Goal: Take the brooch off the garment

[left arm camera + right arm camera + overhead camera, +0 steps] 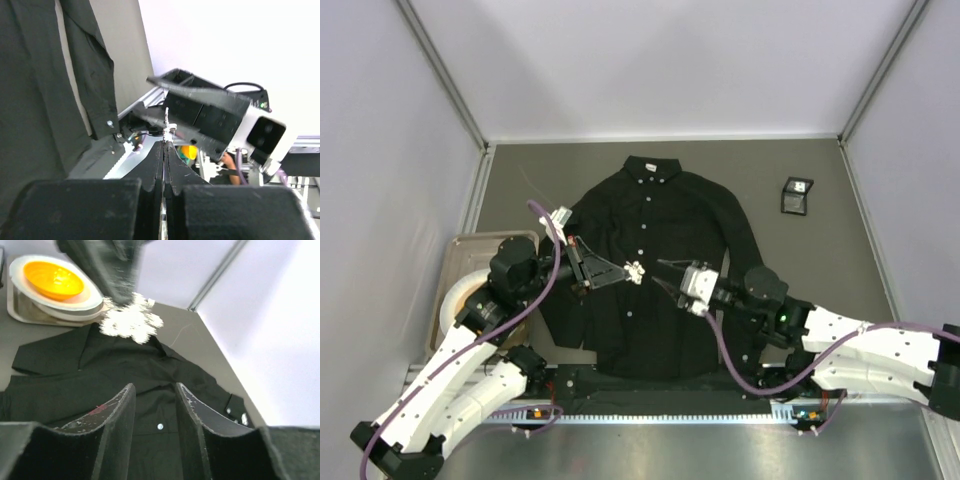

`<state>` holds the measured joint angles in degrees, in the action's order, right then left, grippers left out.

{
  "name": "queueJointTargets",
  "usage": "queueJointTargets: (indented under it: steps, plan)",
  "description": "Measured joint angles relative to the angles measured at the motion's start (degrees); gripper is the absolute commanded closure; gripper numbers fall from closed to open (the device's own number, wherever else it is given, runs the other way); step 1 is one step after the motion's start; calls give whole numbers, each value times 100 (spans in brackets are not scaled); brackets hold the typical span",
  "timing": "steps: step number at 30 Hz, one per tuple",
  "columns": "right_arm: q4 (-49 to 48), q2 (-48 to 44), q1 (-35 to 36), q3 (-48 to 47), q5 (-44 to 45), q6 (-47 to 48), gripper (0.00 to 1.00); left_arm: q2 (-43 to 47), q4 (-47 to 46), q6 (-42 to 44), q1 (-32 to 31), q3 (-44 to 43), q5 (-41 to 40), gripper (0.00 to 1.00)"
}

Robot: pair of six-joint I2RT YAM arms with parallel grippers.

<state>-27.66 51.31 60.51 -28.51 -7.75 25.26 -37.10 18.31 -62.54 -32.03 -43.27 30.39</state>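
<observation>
The black garment (650,260) lies flat on the table, collar to the far side. My left gripper (623,270) is shut on the small white brooch (635,269) and holds it above the shirt's middle, apart from the fabric. In the left wrist view the brooch (167,125) shows edge-on at my closed fingertips (164,150). My right gripper (661,267) is open and empty, its tips pointing at the brooch from the right, close to it. In the right wrist view the brooch (131,320) is a blurred white flower beyond my open fingers (120,405), over the shirt (150,365).
A small black box (797,195) lies at the back right of the table. A tray (470,241) at the left holds a white plate (75,302) with an orange bowl (52,279). Walls enclose the table on three sides.
</observation>
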Motion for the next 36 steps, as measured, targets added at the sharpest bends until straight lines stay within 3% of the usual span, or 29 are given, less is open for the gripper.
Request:
queueJointTargets:
  steps: [6,11,19,36]
  plan:
    - [-50,448,1045,-208,833,1725,65,-35,-9,-767,0,0,-4,100]
    - [-175,745,1530,-208,1497,2433,65,-94,-4,-1150,0,2,-55,100]
    - [-400,780,1547,-203,2090,2712,65,-55,258,-1408,2,9,-317,100]
    - [-540,850,1558,-205,2100,2879,74,-57,273,-1768,0,195,-317,100]
